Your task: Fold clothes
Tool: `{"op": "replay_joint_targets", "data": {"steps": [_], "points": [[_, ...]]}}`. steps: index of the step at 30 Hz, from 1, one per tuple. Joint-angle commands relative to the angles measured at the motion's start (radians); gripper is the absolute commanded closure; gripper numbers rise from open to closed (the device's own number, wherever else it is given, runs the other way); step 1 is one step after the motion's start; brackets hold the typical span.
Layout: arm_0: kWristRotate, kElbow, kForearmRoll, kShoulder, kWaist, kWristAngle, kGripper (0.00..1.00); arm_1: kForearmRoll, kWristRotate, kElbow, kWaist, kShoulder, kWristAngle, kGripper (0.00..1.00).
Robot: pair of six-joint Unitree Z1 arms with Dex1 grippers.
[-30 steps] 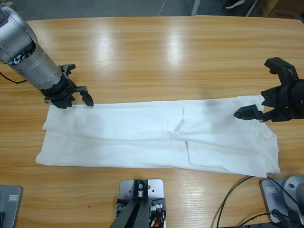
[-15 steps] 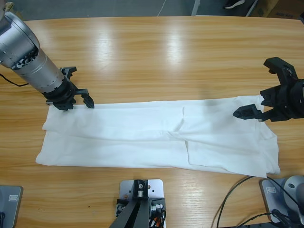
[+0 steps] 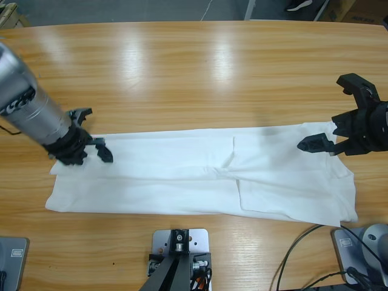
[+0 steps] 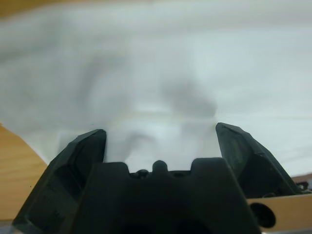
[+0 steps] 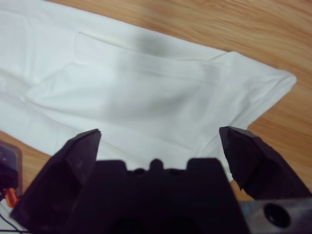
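T-shirt (image 3: 200, 176), plain white, spread flat as a long band across the near half of the wooden table (image 3: 194, 73), lying left to right. Folded lengthwise, with a straight upper edge and a slightly ragged lower one. Near the middle, a short vertical fold edge and a small crease where two layers overlap; to the right of that, a squarish panel of cloth lying over the rest. Right end bunched a little, with rounded corners; left end tapering to a blunt corner at the lower left. No lettering or label to be made out. No containers anywhere on the table. Left gripper (image 3: 91, 148) pressed down at the upper left corner of the shirt, jaws spread apart and resting on the cloth; in the left wrist view (image 4: 161, 141) white fabric (image 4: 156, 73) fills nearly everything between and beyond the two black jaws, with a bit of bare wood at the lower left. Right gripper (image 3: 333, 118) at the upper right corner of the shirt, jaws wide open, one tip just over the cloth's edge and the other held over bare table farther back; from the right wrist view (image 5: 158, 141), the shirt's end (image 5: 146, 92) lies below the open jaws, a folded corner pointing right, nothing clamped between them.
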Motion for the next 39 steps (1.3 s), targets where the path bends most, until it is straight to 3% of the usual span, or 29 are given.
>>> {"op": "replay_joint_targets", "data": {"steps": [1,14,17,22,25,31,39], "points": [[-0.032,0.060,0.044,-0.077,-0.044,-0.051,0.115,-0.014,0.026,0.060,0.013,0.022,-0.010,0.009],[-0.061,0.202,0.103,-0.219,-0.048,-0.151,0.110,-0.020,0.052,0.083,0.013,0.025,-0.010,0.009],[-0.071,0.185,0.148,-0.277,-0.062,-0.183,0.112,-0.023,0.052,0.082,0.013,0.030,-0.010,0.009],[-0.102,0.039,0.260,-0.426,-0.062,-0.152,0.128,-0.030,0.054,0.073,0.013,0.027,-0.010,0.009],[-0.104,-0.016,0.206,-0.342,-0.061,-0.093,0.124,-0.044,0.054,0.057,0.013,0.028,-0.012,0.009],[-0.152,-0.066,-0.008,-0.033,-0.063,-0.005,0.129,-0.031,0.052,0.055,0.013,0.022,-0.011,0.009],[-0.207,-0.186,-0.029,0.112,-0.119,0.000,0.141,-0.020,0.052,0.094,0.013,-0.023,-0.013,0.009]]}}
